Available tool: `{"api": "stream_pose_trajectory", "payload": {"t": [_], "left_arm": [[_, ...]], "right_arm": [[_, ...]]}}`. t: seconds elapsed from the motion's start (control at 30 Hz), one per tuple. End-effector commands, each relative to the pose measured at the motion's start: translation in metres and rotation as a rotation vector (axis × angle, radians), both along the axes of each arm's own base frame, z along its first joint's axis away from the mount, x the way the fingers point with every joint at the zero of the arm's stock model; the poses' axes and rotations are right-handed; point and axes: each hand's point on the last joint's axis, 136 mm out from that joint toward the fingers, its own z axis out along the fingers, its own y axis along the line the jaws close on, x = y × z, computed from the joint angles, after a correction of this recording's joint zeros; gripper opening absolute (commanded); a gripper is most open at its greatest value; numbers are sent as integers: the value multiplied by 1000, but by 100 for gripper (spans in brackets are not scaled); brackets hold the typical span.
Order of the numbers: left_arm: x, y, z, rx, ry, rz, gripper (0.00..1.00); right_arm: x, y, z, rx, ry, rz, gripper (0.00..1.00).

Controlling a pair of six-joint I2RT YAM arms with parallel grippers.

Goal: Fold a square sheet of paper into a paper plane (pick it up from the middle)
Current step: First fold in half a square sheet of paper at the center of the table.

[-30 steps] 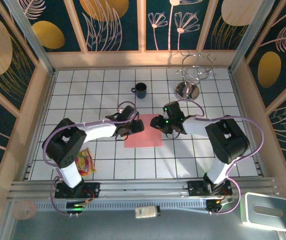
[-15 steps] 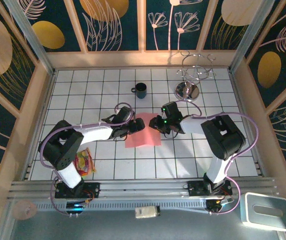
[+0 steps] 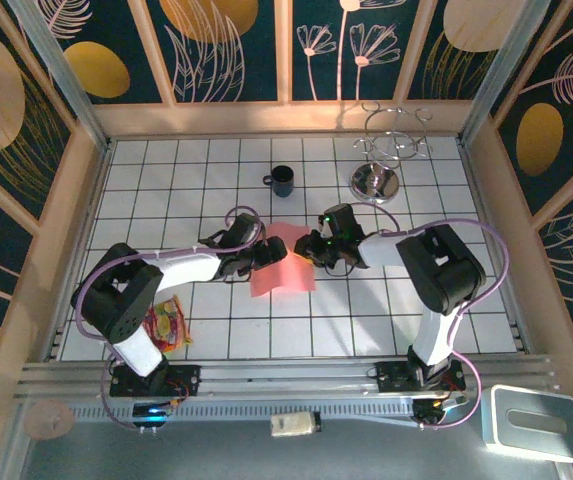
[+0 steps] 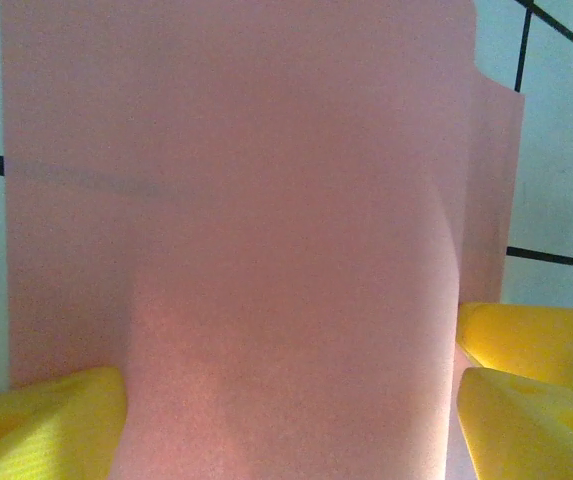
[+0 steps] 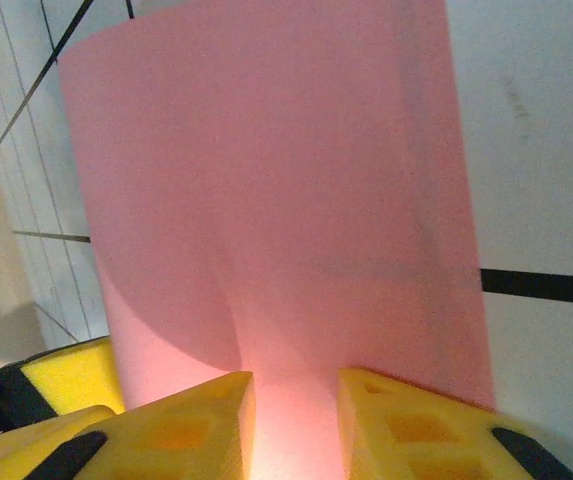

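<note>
I am closing on a raised ridge of the pink paper with my right end effector, with the sheet not yet caught in it, while my left end effector is standing wide, straddling the paper without gripping; the paper is lying at the middle of the worktop, clear of every edge. I judge the pinch should sit on the centre line, so the crease runs straight.
</note>
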Motion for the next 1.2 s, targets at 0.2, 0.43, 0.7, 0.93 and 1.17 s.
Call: {"api": "stream_pose_trajectory", "payload": {"t": [0.2, 0.43, 0.7, 0.93, 1.17], "left_arm": [[-6, 5, -19, 100, 66, -66, 85], [-6, 9, -27, 149, 94, -69, 78], [-1, 14, -22, 175, 66, -54, 52], [12, 2, 6, 122, -44, -112, 35], [31, -24, 89, -19, -259, -209, 30]], "right_arm": [[-8, 15, -3, 89, 50, 26, 25], [-12, 18, -6, 123, 79, 25, 23], [7, 1, 22, 174, -4, -30, 24], [29, -39, 62, 165, -168, -109, 31], [35, -70, 102, 211, -321, -137, 42]]}}
